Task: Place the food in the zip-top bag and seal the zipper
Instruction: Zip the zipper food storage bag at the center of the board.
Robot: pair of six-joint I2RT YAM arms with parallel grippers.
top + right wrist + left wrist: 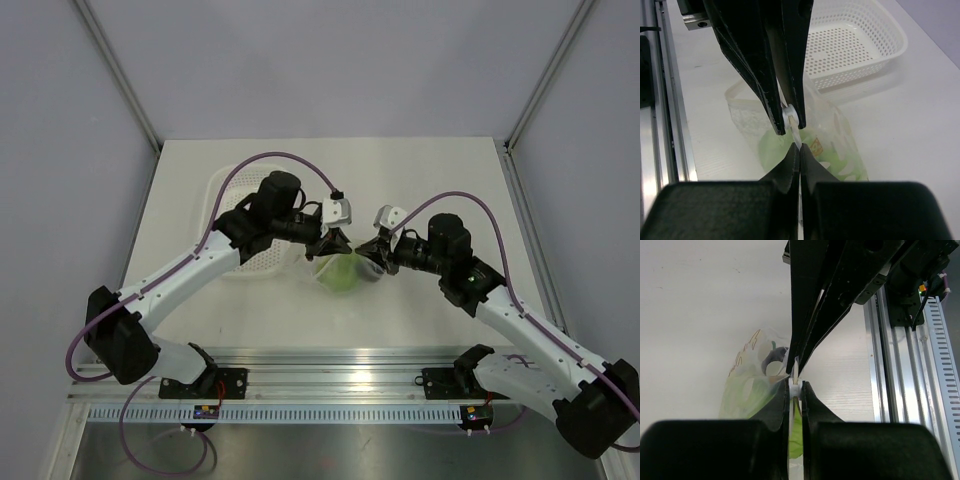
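top view: dotted bag (342, 272), green fruit (346, 277) inside, lies just right of basket (225, 200) | left wrist: left gripper (795, 390) clenched on zipper (794, 375) | right wrist: right gripper (800, 150) pinching same strip, near basket | risk: looks like uneven pulling could slip the strip, leaving a gap

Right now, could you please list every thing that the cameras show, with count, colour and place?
zip-top bag: one, clear with cream dots, middle of the table.
food: lime-green mass inside the bag; number of pieces cannot be told.
tray: one, white, perforated, beyond the bag on the left arm's side.
table: one, off-white.
rail: one, aluminium, near edge of the table.
left gripper: black, shut on the bag's top edge.
right gripper: black, shut on the same edge, facing the left one.
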